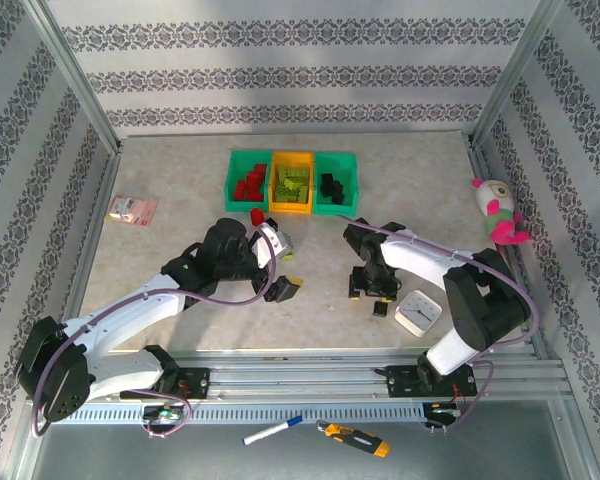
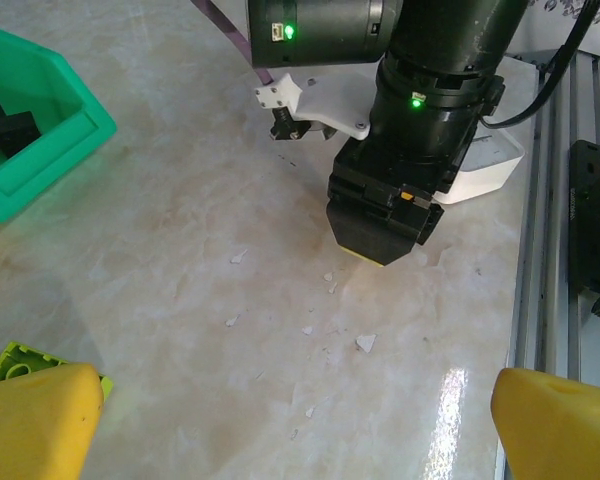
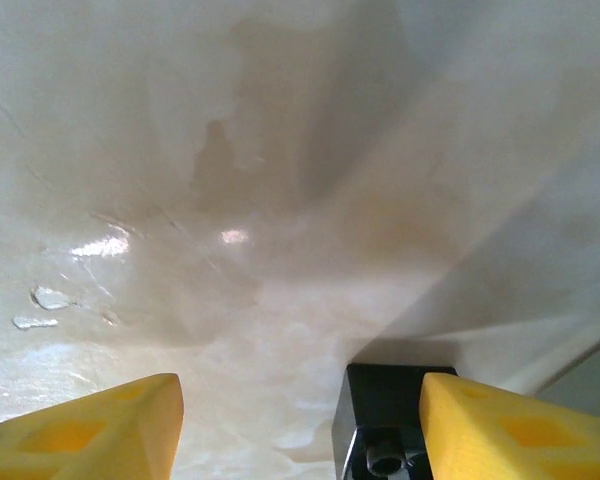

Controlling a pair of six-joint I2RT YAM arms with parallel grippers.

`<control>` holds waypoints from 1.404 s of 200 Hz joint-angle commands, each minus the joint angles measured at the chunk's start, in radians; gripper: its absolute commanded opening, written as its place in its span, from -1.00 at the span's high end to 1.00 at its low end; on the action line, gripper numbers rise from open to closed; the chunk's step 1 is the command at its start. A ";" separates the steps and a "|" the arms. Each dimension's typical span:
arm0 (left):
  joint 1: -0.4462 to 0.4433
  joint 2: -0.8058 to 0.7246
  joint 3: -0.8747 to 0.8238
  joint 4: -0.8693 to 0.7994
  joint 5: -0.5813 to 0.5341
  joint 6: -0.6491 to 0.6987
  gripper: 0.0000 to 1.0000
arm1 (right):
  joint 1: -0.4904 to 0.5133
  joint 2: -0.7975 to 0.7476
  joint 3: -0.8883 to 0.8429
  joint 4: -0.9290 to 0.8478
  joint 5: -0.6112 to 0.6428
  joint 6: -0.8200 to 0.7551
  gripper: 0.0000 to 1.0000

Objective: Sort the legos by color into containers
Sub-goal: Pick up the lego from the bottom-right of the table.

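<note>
Black square plastic brick [image 3: 385, 425] lies near the worktop's near edge, right of centre, between the right tool's [image 3: 298, 400] parted yellow pads [image 3: 100, 430], off-centre toward one. Centre it, then close squarely. Left tool [image 2: 300, 410] hangs wide open beside a lime-green brick [image 2: 20, 362].

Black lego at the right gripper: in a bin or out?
Out. The black lego lies on the table between the spread fingers of the right gripper, no bin around it.

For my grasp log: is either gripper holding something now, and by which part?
Nothing is held yet. A black lego stands between the right gripper's open fingers, against one finger, clear of the other. The left gripper is open and empty.
</note>
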 commanded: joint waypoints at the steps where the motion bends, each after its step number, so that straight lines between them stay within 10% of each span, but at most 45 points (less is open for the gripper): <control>1: -0.016 -0.013 -0.010 0.047 -0.003 0.004 -0.99 | 0.020 -0.064 -0.001 -0.082 0.078 0.079 -0.30; 127: -0.016 -0.015 -0.015 0.042 -0.008 0.014 -0.99 | 0.092 -0.016 -0.074 0.054 0.061 0.248 -0.27; 214: -0.016 -0.001 -0.028 0.067 -0.002 0.010 -0.99 | 0.111 -0.037 -0.069 0.060 0.077 0.242 0.47; 281: -0.016 -0.011 -0.052 0.093 -0.040 -0.015 -0.99 | 0.086 -0.069 0.081 0.040 0.117 0.127 0.52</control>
